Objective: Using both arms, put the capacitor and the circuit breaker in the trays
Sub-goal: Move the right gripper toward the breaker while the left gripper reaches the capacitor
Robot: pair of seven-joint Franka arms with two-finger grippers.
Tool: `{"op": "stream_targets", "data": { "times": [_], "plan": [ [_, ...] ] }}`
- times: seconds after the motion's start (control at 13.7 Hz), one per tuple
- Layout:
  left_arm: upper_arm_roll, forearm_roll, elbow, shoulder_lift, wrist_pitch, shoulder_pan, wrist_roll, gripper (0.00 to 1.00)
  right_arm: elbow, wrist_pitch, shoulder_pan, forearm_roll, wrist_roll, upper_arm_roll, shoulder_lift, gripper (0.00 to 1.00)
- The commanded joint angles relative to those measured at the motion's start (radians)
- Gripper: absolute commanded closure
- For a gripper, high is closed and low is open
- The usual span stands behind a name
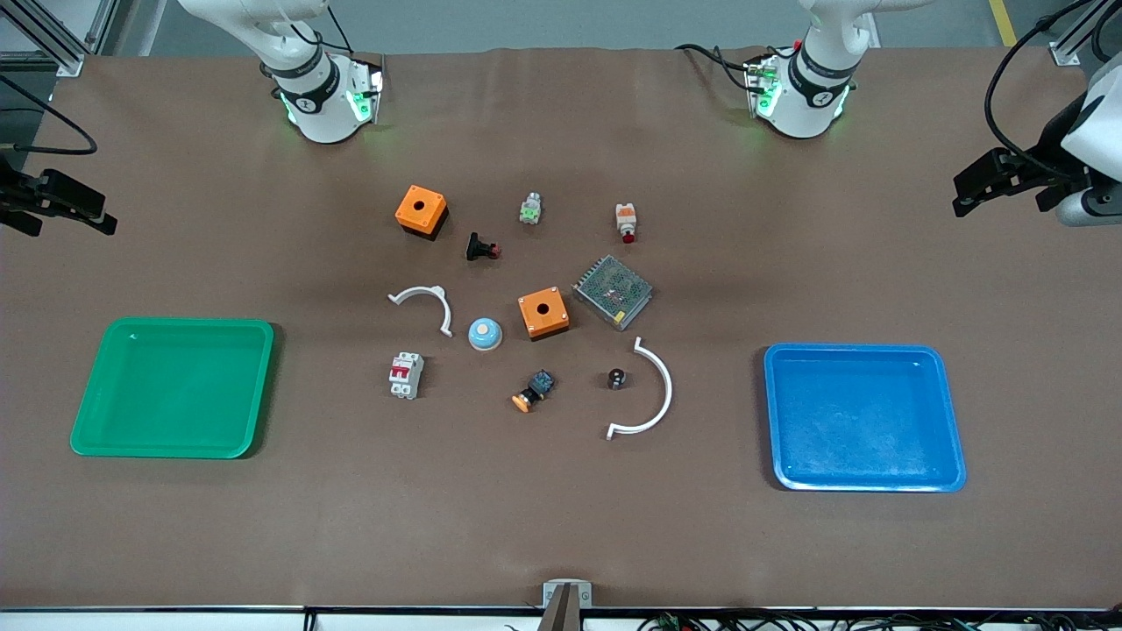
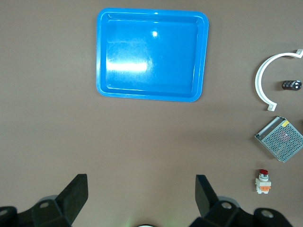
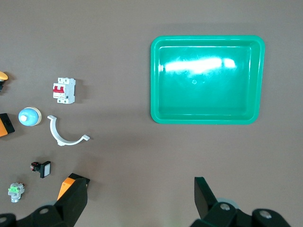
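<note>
Currently both grippers, left gripper (image 2: 142, 198) and right gripper (image 3: 141, 201), are held spread, empty. Capacitor (image 1: 617, 378) is cupped by large white clip (image 1: 647, 392); circuit breaker (image 1: 406, 374) is flanked by green tray (image 1: 254, 386). No legible text.

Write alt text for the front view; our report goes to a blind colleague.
Small electrical parts lie mid-table between a green tray and a blue tray, among them the circuit breaker and the capacitor. Both trays hold nothing, and the left gripper and right gripper wait open at the table's ends.
</note>
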Motion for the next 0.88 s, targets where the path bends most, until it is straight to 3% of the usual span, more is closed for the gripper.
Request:
{"op": "stream_targets", "data": {
  "times": [0.0,0.22,0.37,0.51,0.8],
  "plan": [
    [-0.007,0.016,0.03,0.014,-0.024,-0.001,0.002,0.0,-0.034,0.014,-0.001,0.016,0.012,0.002,-0.035,0.0],
    [-0.008,0.017,0.033,0.038,-0.022,-0.01,-0.006,0.0,-0.033,0.012,-0.001,0.014,0.012,0.002,-0.035,0.0],
    [-0.011,0.016,0.092,0.109,-0.022,-0.016,-0.009,0.0,-0.014,0.003,-0.001,0.008,0.017,0.002,-0.03,0.0],
    [-0.025,0.019,0.094,0.175,-0.003,-0.05,-0.013,0.0,0.0,-0.001,-0.007,0.01,0.015,0.002,-0.007,0.0],
    [-0.027,0.016,0.088,0.31,0.175,-0.143,-0.088,0.0,0.046,0.034,-0.01,0.011,0.01,0.002,0.163,0.0]
  ]
}}
